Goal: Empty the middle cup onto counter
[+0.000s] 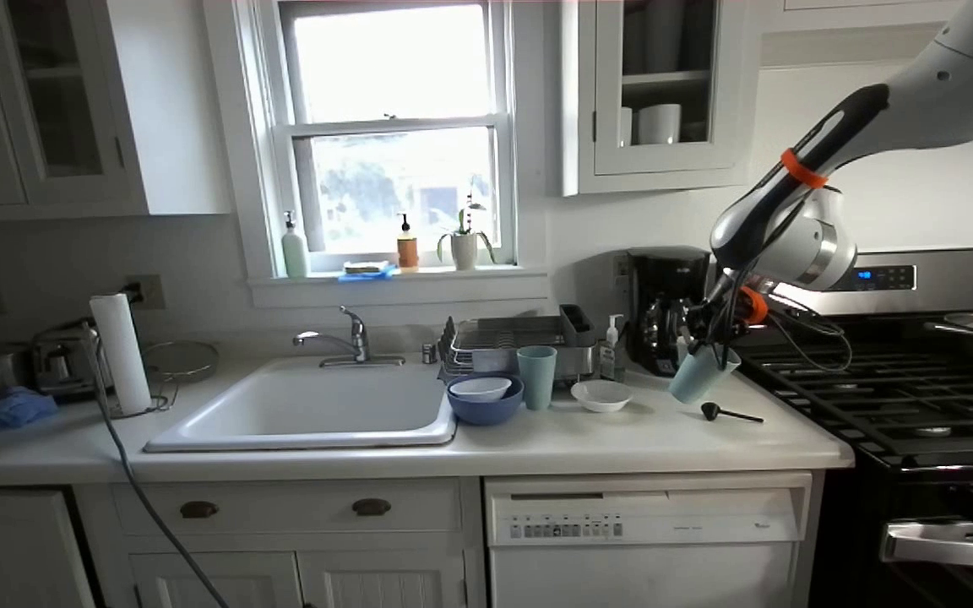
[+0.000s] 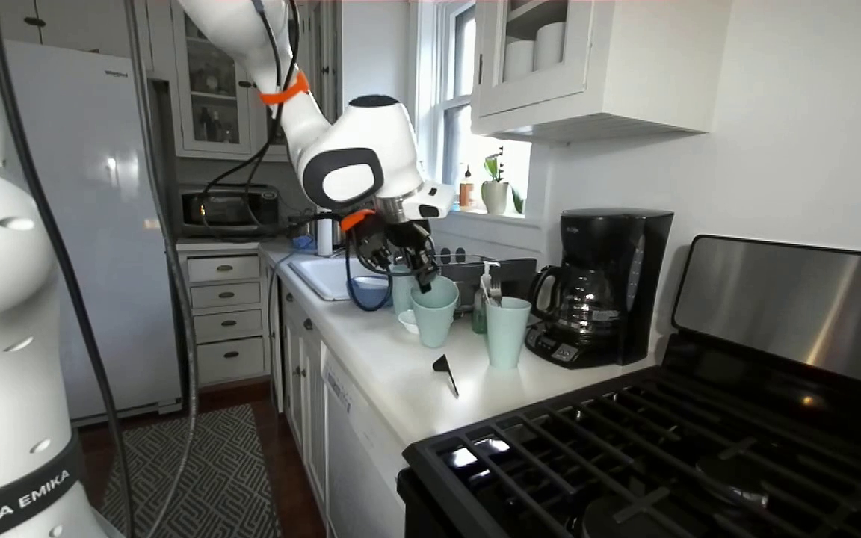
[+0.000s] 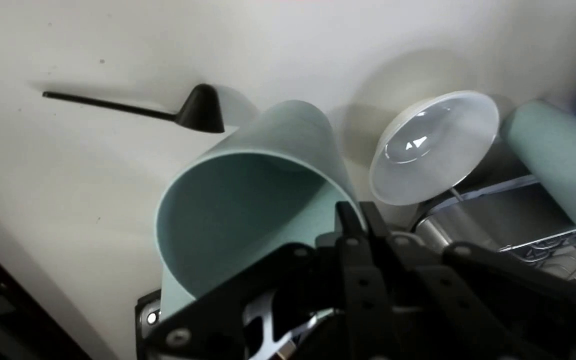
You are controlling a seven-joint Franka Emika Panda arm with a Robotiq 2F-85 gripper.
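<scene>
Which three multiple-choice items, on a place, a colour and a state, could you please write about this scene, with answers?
1. Where does the black scoop lie?
A. stove
B. counter
C. sink
2. What colour is the bowl holding a smaller white bowl?
A. blue
B. red
C. black
3. How is the middle cup?
A. upright, untouched
B. inverted
C. tilted in the gripper

1 B: the wrist view shows it there.
2 A: both exterior views show blue.
3 C: it visibly leans, its rim gripped.

Counter (image 1: 622, 435) bears black scoop (image 3: 202, 111), blue bowl (image 1: 486, 412), coffee maker (image 2: 602, 288).
</scene>
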